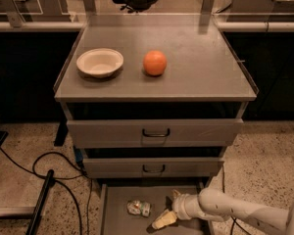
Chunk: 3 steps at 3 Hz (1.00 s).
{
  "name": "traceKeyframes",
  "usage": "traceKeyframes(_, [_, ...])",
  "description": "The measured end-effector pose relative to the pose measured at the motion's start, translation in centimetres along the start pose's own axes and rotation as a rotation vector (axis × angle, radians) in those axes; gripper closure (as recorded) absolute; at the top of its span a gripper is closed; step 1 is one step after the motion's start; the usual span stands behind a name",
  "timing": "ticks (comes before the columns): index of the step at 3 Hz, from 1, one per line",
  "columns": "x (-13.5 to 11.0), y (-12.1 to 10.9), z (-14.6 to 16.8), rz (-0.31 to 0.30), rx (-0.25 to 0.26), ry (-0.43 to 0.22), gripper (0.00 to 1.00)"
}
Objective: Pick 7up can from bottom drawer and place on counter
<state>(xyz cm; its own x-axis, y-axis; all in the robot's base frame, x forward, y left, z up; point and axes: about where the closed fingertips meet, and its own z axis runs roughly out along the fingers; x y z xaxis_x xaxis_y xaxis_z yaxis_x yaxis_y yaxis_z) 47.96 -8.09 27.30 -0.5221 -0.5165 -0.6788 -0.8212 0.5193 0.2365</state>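
Observation:
The 7up can (138, 208), silvery-white with green marks, lies on its side on the floor of the open bottom drawer (117, 219). My gripper (165, 208) is low inside the drawer just right of the can, on a white arm coming in from the lower right. Its fingers are spread: one cream finger (163, 220) points down-left toward the can and the other shows near the drawer's back. The gripper holds nothing and stands a little apart from the can. The grey counter (201, 58) forms the cabinet top above.
A white bowl (100, 62) and an orange (155, 62) sit on the counter's left half. Two upper drawers with black handles (156, 132) are partly pulled out above the bottom drawer. Black cables (49, 170) trail on the speckled floor at left.

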Motion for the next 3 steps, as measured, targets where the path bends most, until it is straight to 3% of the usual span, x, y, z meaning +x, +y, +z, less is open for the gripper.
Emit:
traceKeyframes(1, [0.7, -1.4, 3.9, -0.011, -0.018, -0.036, 0.0])
traceKeyframes(3, [0.9, -1.2, 5.8, -0.028, 0.003, -0.031, 0.0])
